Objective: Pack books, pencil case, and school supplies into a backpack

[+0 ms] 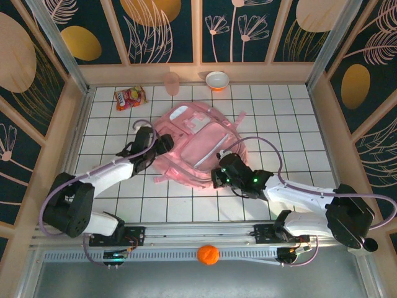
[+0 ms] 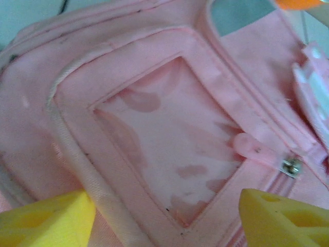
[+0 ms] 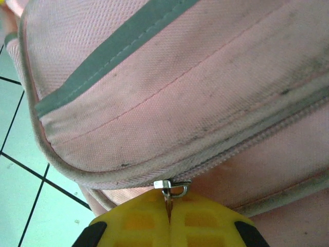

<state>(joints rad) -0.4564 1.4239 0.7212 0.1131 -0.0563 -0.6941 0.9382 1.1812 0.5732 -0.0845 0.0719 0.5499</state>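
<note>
Right gripper [image 3: 168, 218] pinched shut on zip pull [image 3: 171, 188], backpack [image 3: 180, 77] directly ahead. Left gripper [image 2: 164, 216] wide apart, empty, backpack beneath. Draw along zip track, direction perhaps leftward; left braces fabric.

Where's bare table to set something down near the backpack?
Bare tiles: far right, from the white-and-orange bowl to the right wall; near edge, in front of the soft pink backpack. Crowded: its edges, with left claw and right claw.

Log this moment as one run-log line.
left gripper: open over backpack front pocket | right gripper: shut on zip pull | backpack: lying on table
</note>
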